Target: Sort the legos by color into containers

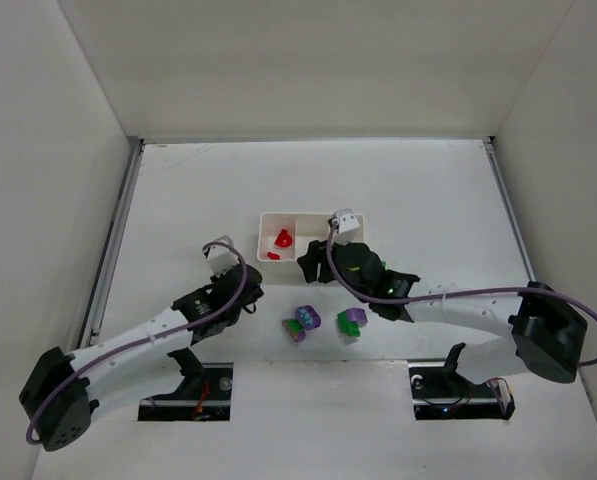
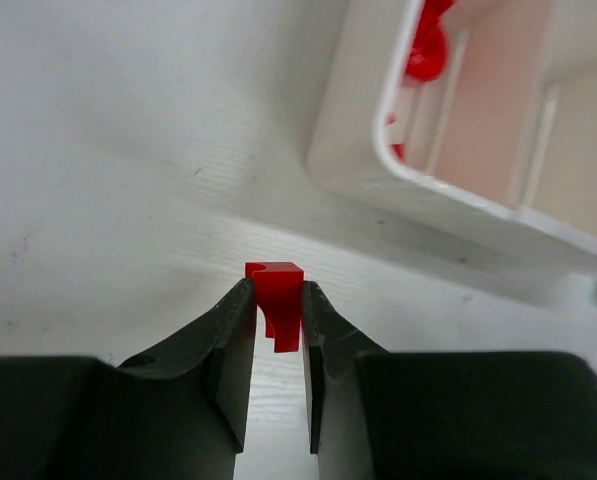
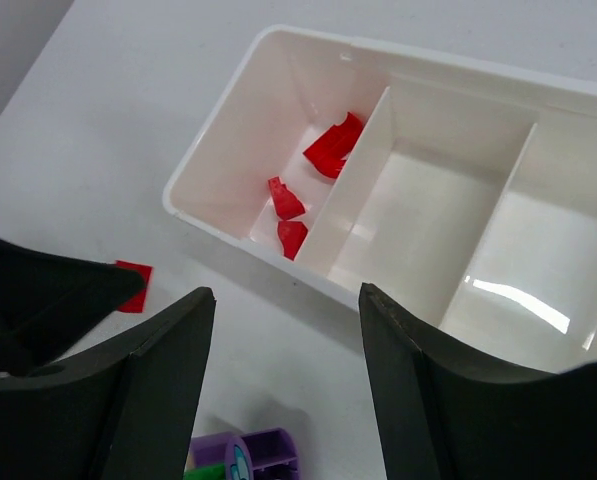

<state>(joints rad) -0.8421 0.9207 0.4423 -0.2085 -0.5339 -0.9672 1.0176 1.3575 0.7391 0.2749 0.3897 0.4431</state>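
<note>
Lego (image 2: 276, 305), red, pinched between left gripper's (image 2: 275, 287) closed fingers; right gripper's (image 3: 285, 295) jaws apart, empty

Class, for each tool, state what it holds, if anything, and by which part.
The left tool is shut on a red lego, pinching its two opposite side faces; the right tool is open and holds nothing.

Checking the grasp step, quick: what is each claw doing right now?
Left claw: closed on a red brick.
Right claw: open, holding nothing.
</note>
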